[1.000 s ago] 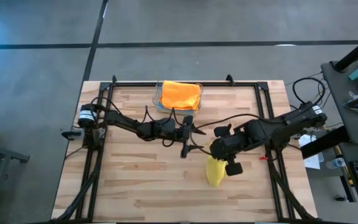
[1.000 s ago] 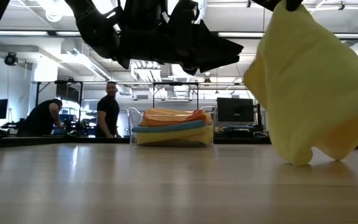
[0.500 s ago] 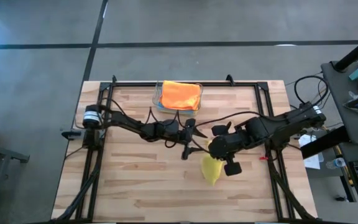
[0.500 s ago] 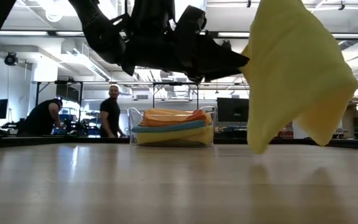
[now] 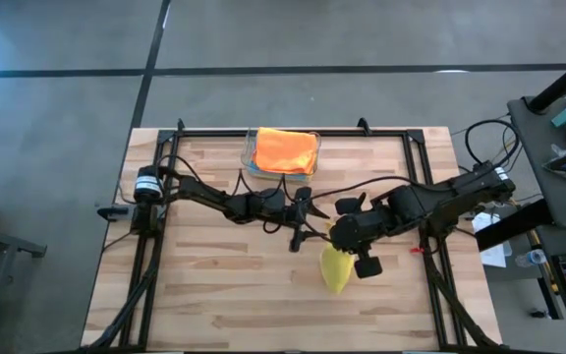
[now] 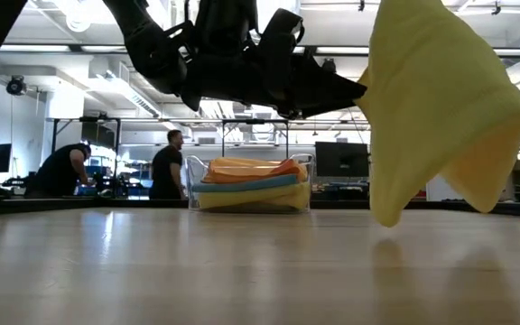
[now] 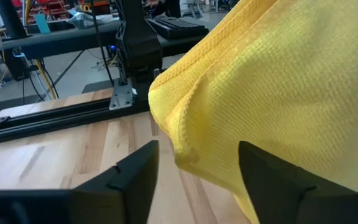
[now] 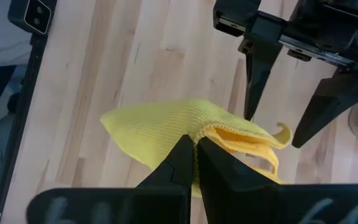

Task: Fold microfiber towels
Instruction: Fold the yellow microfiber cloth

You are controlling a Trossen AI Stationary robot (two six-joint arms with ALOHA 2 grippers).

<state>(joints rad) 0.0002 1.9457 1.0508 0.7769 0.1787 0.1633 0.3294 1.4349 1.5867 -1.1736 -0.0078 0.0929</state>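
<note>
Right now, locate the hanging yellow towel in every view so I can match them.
High view: yellow towel, centre-right, under the right arm.
Low view: upper right, clear of the table.
Left wrist view: fills the right side.
Right wrist view: centre.
Shared landmark: left pincer beside it.

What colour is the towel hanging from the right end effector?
Yellow. The towel shows best in the low view, hanging clear of the table.
</note>
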